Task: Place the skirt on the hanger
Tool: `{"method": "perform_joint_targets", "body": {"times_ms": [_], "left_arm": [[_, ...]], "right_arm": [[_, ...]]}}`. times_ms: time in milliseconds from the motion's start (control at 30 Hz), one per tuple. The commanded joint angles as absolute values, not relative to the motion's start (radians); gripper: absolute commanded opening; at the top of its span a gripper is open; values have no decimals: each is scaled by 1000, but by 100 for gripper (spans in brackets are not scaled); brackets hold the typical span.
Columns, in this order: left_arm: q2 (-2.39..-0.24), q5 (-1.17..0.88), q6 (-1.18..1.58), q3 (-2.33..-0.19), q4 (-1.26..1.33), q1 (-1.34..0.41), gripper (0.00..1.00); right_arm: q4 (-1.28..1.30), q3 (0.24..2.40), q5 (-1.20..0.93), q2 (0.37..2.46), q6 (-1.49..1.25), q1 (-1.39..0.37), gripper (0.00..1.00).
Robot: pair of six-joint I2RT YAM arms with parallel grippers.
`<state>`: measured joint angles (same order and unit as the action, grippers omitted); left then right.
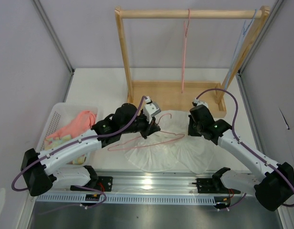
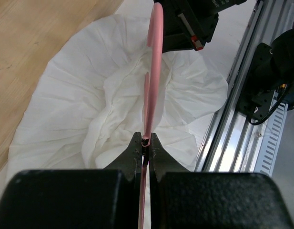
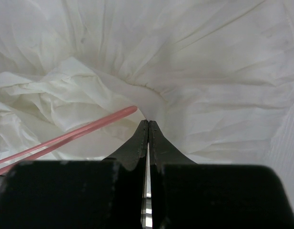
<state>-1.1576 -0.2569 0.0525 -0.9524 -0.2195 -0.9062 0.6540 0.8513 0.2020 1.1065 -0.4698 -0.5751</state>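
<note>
The left pincer [image 2: 145,141] is clamped on the hanger [image 2: 156,57], holding it just over the skirt [image 2: 75,95], which lies spread on the surface [image 1: 101,88]. The right pincer [image 3: 147,125] is closed with its tips at the gathered waist; whether cloth is caught I cannot tell. The step probably goes best by securing one waist layer, lifting it, and feeding the wire's end inside with the hanger level.

White table [image 1: 101,90], skirt [image 1: 170,152] spread ctr, basket [image 1: 55,113] L, wood rack [image 1: 170,95] rear

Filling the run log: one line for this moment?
left gripper: shut on hanger | right gripper: shut on skirt | hanger over skirt
</note>
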Motion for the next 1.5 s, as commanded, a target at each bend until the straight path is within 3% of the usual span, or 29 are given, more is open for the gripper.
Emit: {"method": "perform_joint_targets", "body": {"times_ms": [0,333,933,1467], "left_arm": [[-1172,-316,60,-991,-80,-913,0],[-1244,-385,81,-1011,33,-911,0],[-1594,-477,282,-985,402,-911,0],[-1781,-449,347,-1078,367,-913,0]], "right_arm": [[670,913,210,1077,-480,-600,0],[696,936,212,1068,-492,-658,0],[606,851,176,1016,-514,-689,0],[476,726,187,1017,-489,-698,1]]}}
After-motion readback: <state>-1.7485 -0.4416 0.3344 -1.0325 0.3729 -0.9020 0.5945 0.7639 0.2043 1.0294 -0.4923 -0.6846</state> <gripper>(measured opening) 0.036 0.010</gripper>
